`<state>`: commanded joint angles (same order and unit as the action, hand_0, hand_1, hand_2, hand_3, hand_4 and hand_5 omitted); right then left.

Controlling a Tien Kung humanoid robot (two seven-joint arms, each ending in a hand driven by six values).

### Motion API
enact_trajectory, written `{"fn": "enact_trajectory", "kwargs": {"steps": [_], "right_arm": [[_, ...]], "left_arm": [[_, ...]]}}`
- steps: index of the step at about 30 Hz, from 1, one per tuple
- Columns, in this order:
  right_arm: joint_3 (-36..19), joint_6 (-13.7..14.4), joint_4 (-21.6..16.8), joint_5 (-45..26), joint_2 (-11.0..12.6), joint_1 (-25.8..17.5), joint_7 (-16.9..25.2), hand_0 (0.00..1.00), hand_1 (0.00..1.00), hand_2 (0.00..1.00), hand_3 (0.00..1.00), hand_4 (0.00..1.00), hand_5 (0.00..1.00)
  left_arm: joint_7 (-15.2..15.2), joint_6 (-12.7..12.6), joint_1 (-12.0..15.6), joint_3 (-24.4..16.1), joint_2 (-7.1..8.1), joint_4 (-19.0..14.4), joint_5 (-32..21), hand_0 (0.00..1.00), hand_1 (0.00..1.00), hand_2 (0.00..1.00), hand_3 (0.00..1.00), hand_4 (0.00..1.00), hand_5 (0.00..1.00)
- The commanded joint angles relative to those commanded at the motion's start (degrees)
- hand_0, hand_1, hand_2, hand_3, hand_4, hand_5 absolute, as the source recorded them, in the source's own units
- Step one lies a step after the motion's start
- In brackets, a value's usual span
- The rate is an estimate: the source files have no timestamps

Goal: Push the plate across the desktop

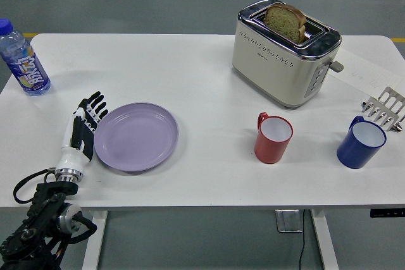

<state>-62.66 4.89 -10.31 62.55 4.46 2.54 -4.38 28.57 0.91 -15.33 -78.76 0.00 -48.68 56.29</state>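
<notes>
Resting flat and extended against the left rim of the plate (136, 136), the fingers (95, 107) of the left hand (84, 128) are held straight and slightly fanned, with nothing clasped between them; the edge of the hand is laid along the rim, either touching it or just beside it, which cannot be settled from this view. The black arm behind it is brought in from the lower left corner. The right hand is not seen.

The plate, a shallow lilac dish, is set on the left half of the table (202, 175), well apart from the red mug (273, 138), the blue mug (361, 144) and the toaster (286, 52) holding a slice of bread (285, 21). A bottle (23, 61) is stood at the far left corner, and a metal rack (385, 107) at the right edge.

The plate is judged to be light, stiff and smooth-bottomed, probably plastic or glazed ware, so that it should slide readily on the white top. No grasp is called for: the push is best applied low on the raised rim, through its middle, so that the dish is not spun or tipped. A push placed off-centre could be expected to turn it aside, and too brisk a push could send it into the red mug.
</notes>
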Motion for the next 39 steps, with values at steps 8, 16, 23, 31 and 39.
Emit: {"fn": "enact_trajectory", "kwargs": {"steps": [8, 16, 23, 31, 39], "right_arm": [[-0.07, -0.03, 0.0, 0.26, -0.1, -0.28, -0.07, 0.607, 0.545, 0.638, 0.632, 0.134, 0.366], [0.44, -0.12, 0.0, -0.03, -0.26, -0.2, 0.03, 0.607, 0.545, 0.637, 0.632, 0.135, 0.366], [0.81, -0.23, 0.0, 0.0, -0.34, 0.14, 0.1, 0.607, 0.545, 0.637, 0.631, 0.135, 0.366], [0.92, -0.29, 0.0, -0.06, -0.35, 0.29, 0.1, 0.607, 0.545, 0.638, 0.63, 0.134, 0.364], [0.99, -0.35, 0.0, 0.03, -0.29, 0.41, 0.18, 0.607, 0.545, 0.637, 0.629, 0.134, 0.364]], "left_arm": [[0.31, -0.27, -0.32, 1.7, 0.0, 0.07, -0.33, 0.855, 0.88, 0.877, 0.82, 0.487, 0.998], [0.41, -0.43, -0.6, 3.79, 0.0, 0.16, -0.7, 0.855, 0.88, 0.877, 0.822, 0.487, 0.998], [0.38, -0.46, -0.96, 5.14, 0.0, -0.2, -0.83, 0.856, 0.88, 0.877, 0.821, 0.487, 0.998], [0.39, -0.46, -1.42, 7.05, 0.0, -0.15, -1.29, 0.856, 0.88, 0.877, 0.821, 0.484, 0.998], [0.77, -0.59, -1.8, 8.64, 0.0, -0.17, -1.69, 0.855, 0.88, 0.877, 0.82, 0.483, 0.998]]}}
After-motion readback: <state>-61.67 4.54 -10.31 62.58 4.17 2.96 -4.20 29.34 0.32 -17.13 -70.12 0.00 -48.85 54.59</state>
